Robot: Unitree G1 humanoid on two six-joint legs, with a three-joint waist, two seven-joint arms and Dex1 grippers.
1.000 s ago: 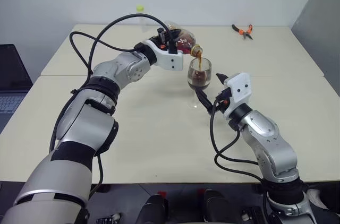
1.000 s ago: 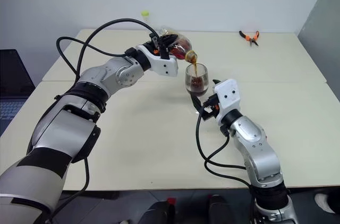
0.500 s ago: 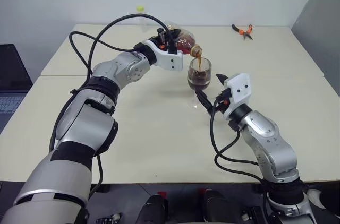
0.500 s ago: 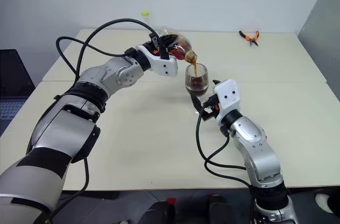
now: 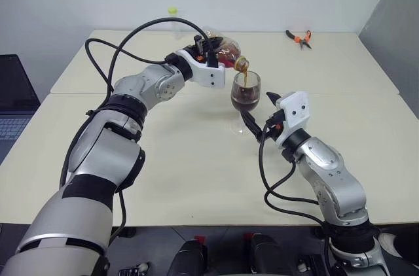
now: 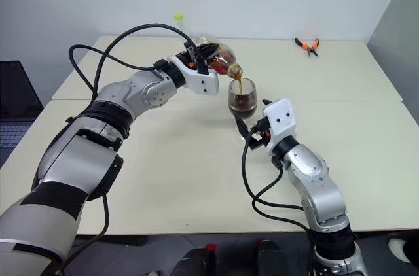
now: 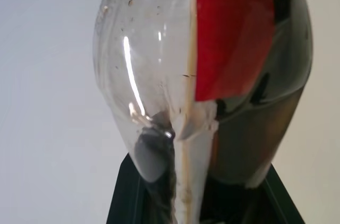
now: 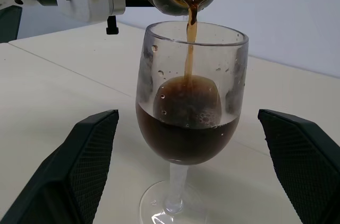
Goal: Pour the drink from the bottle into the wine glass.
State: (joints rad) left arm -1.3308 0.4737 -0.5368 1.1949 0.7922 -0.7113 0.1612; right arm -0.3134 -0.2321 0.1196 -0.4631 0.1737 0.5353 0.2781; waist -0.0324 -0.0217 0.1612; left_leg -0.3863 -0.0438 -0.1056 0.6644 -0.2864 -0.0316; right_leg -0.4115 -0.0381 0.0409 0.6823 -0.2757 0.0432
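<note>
My left gripper [image 5: 219, 53] pinches the bottle [image 5: 226, 52], tilted over the wine glass [image 8: 188, 123] at the table's middle. The drink [image 8: 183, 139] streams in. My right gripper [image 8: 186, 181] stands spread around the stem, not touching. I should keep the tilt gentle and the mouth centred, I think.

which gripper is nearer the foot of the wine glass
Right. The right gripper is open, one finger on each side of the wine glass at stem height, not touching it. The left gripper is up above the rim, shut on the tilted bottle.
</note>
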